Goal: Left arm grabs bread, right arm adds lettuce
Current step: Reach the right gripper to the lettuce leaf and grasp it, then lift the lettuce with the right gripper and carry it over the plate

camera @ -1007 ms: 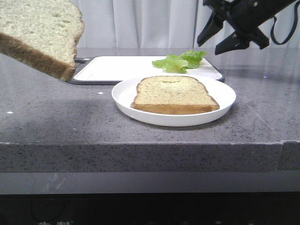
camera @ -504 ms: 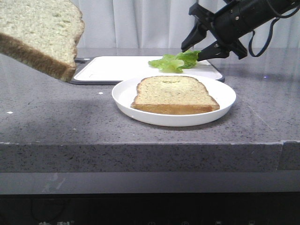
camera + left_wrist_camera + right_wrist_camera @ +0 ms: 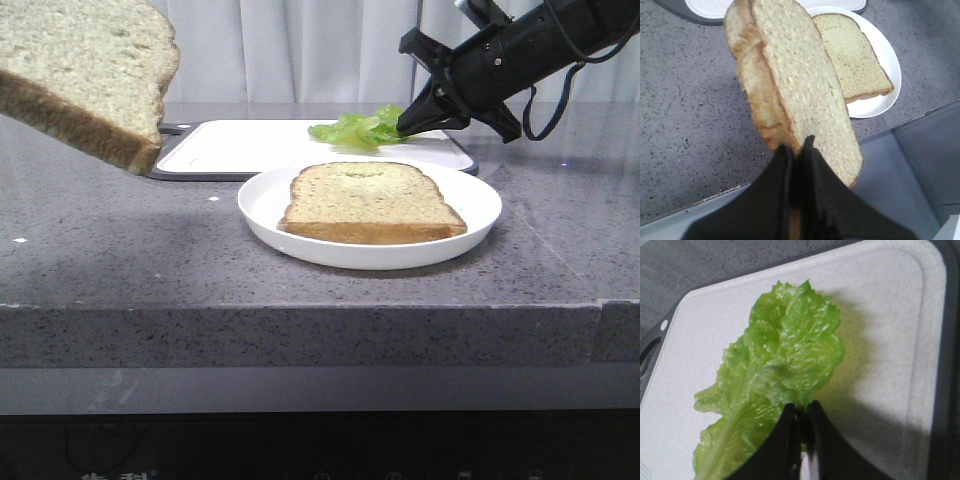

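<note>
The left claw (image 3: 797,150) is pinching the thick bread slice (image 3: 795,90) by its lower edge, its two black fingers (image 3: 777,170) pressed together on the crust, and is holding the slice in the air, tilted, above the left part of the grey speckled counter (image 3: 120,260). The right claw (image 3: 801,415) is closing its fingers on the edge of the lettuce leaf (image 3: 775,370), which is lying over the white cutting board (image 3: 880,310) at the back of the counter. Just in front of the board, a white plate (image 3: 470,215) is carrying a thinner bread slice (image 3: 370,200) lying flat, well apart from the raised slice.
</note>
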Tool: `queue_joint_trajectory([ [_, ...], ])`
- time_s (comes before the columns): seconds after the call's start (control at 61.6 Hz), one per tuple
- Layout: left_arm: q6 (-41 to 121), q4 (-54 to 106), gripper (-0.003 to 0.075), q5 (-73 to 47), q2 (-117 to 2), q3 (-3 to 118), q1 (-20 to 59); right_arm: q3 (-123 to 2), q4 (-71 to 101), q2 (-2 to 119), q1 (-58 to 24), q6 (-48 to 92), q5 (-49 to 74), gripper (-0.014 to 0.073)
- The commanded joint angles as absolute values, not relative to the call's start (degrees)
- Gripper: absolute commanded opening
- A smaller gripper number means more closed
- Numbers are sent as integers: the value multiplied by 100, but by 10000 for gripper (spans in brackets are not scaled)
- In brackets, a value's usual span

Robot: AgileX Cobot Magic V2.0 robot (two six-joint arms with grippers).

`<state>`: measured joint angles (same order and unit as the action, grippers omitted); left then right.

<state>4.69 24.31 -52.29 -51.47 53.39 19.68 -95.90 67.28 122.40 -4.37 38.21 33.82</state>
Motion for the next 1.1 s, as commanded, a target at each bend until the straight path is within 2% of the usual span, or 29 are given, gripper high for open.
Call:
queue_joint_trajectory([
  [0.0,492,2599,-20,-4921,-5092,5485,1962,-9800,6990,11761,-425,4010,3412,-119],
  [0.39,492,2599,-20,-4911,-5092,5485,1962,-9431,7102,10215,-425,4463,4296,-116],
  [0.812,492,2554,-20,-4874,-5092,5485,1962,-6504,8605,7904,-425,5902,5023,-116],
  [1.088,492,2554,-20,-4874,-5092,5485,1962,-5100,9383,7660,-425,6579,5423,-116],
])
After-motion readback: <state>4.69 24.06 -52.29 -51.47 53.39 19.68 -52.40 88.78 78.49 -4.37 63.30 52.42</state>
